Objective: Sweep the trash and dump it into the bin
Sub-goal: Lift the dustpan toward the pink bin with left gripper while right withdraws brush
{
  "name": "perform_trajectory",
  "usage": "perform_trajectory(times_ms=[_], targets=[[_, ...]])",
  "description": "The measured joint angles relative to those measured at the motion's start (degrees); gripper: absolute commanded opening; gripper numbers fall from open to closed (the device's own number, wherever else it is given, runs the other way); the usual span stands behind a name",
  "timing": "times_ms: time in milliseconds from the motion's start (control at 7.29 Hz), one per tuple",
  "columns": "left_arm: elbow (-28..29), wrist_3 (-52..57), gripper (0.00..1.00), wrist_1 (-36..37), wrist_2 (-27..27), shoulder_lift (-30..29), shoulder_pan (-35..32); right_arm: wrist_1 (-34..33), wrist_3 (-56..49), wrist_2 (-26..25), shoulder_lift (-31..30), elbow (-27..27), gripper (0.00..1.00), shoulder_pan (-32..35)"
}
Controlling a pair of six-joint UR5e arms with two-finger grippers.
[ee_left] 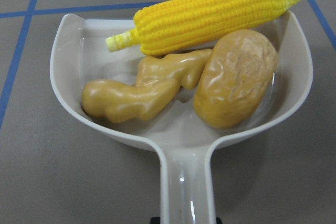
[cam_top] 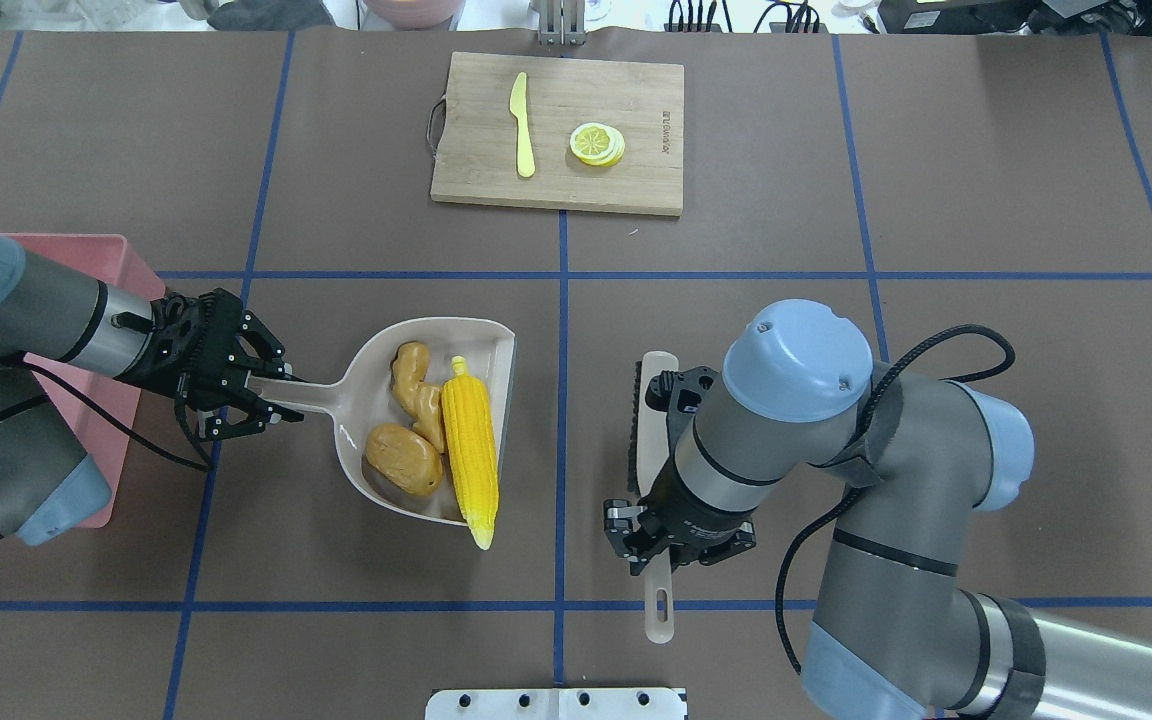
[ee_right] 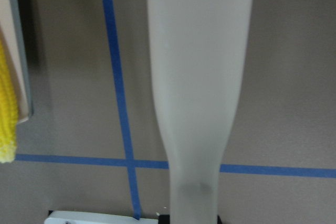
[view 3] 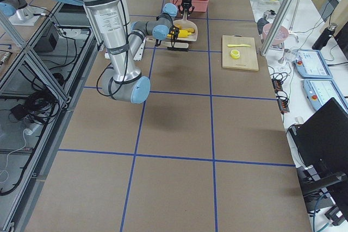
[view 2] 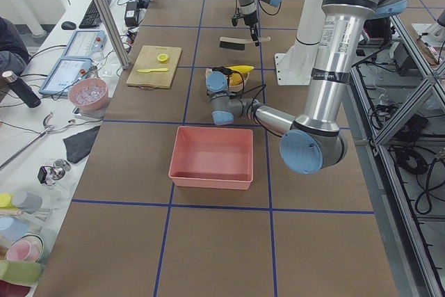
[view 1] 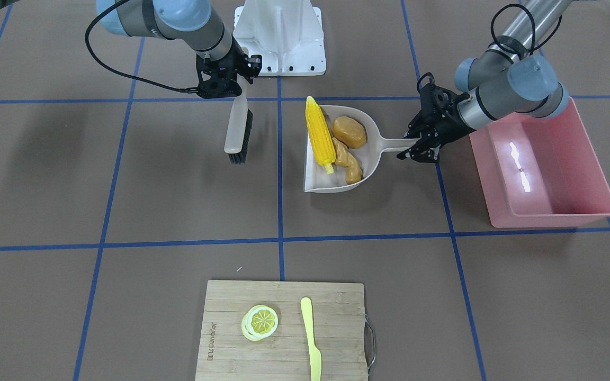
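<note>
Brown paper ruled with blue tape covers the counter point(view 1: 178, 201), where all three pieces of trash, a corn cob point(cam_top: 469, 450), a ginger root point(cam_top: 418, 390) and a potato point(cam_top: 402, 458), lie in the beige dustpan point(cam_top: 471, 343). None is yet in the pink bin point(view 1: 554, 216), which stands just beside the left arm's wrist. The left pincer point(cam_top: 271, 398) pinches the end of the dustpan's handle and holds the pan about level, apparently so the load does not slide out of the open mouth; whether the pan touches the counter cannot be told. The corn lies along that mouth with its tip past the rim, the piece likeliest to roll off. The right pincer point(cam_top: 661, 545) is clamped on the handle of the brush point(view 1: 237, 129), bristles turned toward the pan but well apart from it across a tape line, seemingly moving clear of the carry. Sweeping looks done; the lift and tip into the bin are left. A cutting board point(view 1: 289, 360) with a lemon slice point(view 1: 260, 321) and a plastic knife point(view 1: 311, 338) sits well apart from the work.
</note>
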Motion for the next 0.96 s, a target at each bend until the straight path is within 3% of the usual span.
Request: perform_trajectory(times_ms=[548, 960], targets=[[-0.05, -5.01, 0.00, -4.72, -3.30, -0.20, 0.00, -6.71, -12.81, -0.71, -8.75, 6.39, 0.00, 5.90], [-0.08, -12.81, 0.00, -10.38, -4.52, -0.52, 0.03, -13.52, -33.38, 4.24, -16.46, 9.96, 0.00, 20.37]])
